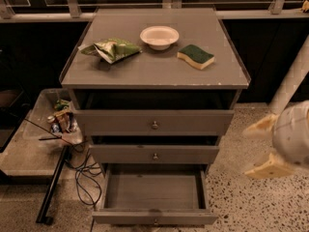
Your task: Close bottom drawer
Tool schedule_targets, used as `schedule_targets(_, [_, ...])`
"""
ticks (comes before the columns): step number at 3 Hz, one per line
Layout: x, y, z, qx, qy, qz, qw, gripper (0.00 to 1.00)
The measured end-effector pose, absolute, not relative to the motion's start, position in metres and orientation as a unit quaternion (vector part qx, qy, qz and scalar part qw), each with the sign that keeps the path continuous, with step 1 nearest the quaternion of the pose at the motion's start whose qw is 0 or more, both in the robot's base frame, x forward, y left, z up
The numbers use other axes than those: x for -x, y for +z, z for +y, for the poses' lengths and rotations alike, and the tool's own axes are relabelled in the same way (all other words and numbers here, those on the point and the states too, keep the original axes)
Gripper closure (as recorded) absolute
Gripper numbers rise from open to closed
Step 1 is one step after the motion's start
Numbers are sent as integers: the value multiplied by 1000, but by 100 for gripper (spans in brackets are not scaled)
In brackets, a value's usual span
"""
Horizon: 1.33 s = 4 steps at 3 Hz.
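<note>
The grey cabinet (154, 71) has three drawers. The bottom drawer (154, 217) is pulled far out, with its empty inside (153, 190) showing and a small round knob (155, 221) on its slim front panel. The middle drawer (155, 154) and the top drawer (154, 123) stand slightly out. My gripper (263, 148) hangs at the right of the cabinet, about level with the middle drawer and apart from it. Its two cream fingers (269, 169) point left with a gap between them and hold nothing.
On the cabinet top lie a green chip bag (112, 49), a white bowl (159, 36) and a green-and-yellow sponge (195, 56). A clear bin with cans and clutter (60, 120) sits on a low table at the left, and black cables (84, 170) lie on the floor. A white post (294, 76) stands at the right.
</note>
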State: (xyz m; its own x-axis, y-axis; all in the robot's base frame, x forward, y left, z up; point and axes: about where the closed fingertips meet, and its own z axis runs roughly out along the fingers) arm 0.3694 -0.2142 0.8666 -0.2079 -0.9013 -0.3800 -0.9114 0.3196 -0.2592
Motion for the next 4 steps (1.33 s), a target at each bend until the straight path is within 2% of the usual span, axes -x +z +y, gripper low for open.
schedule_targets(1, [-362, 808, -213, 577, 14, 780, 241, 64])
schedule_targets(2, [-366, 801, -216, 571, 3, 782, 250, 88])
schedule_targets(3, [-365, 802, -215, 572, 4, 782, 249, 100])
schedule_targets(4, [-365, 802, -215, 572, 4, 782, 249, 100])
